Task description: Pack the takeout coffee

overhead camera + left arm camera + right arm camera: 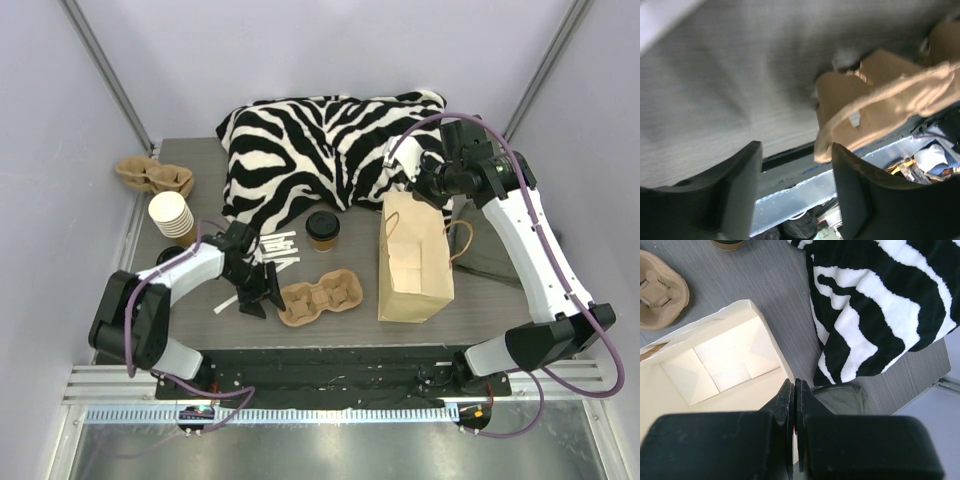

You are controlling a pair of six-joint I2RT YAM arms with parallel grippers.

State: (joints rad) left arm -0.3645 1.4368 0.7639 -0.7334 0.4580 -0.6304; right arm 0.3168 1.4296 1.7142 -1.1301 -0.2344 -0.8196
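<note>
The coffee (322, 229) stood upright, lid on top. The left claw (796, 147) was spread around the tray (320, 300) edge; the right claw (795, 386) pinched the bag (412, 265) rim.

brown takeout coffee (323, 229), black lid on, upright on table

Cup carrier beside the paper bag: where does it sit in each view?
Top external: cup carrier lower centre, left of the paper bag.
Left wrist: cup carrier upper right, blurred.
Right wrist: cup carrier at the top-left edge, cropped.
Shared landmark: paper bag, lower left in right wrist view.
</note>
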